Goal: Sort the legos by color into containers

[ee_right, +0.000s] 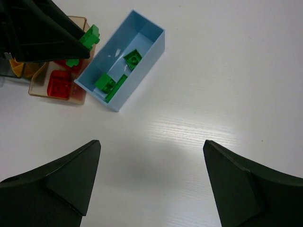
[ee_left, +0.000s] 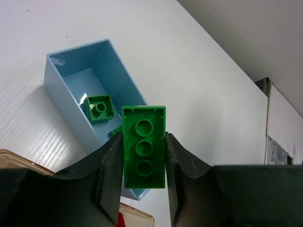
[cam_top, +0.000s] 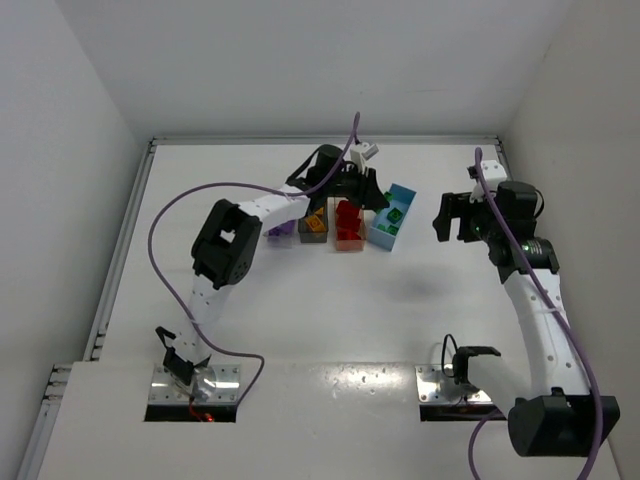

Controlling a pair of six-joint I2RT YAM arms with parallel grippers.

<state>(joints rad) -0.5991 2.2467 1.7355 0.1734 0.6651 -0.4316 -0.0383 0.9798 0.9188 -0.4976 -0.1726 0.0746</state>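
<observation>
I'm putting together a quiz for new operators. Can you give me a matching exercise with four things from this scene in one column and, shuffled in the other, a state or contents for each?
Column one
1. long green brick
2. light blue bin
3. tan bin
4. right gripper

Column two
A. holds red bricks
B. open, holding nothing
C. clamped in the left gripper
D. holds green bricks

Pairs: 1-C, 2-D, 3-A, 4-B

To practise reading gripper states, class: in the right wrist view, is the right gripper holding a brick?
No: the right gripper stands open, with only table surface between its fingers.
</observation>
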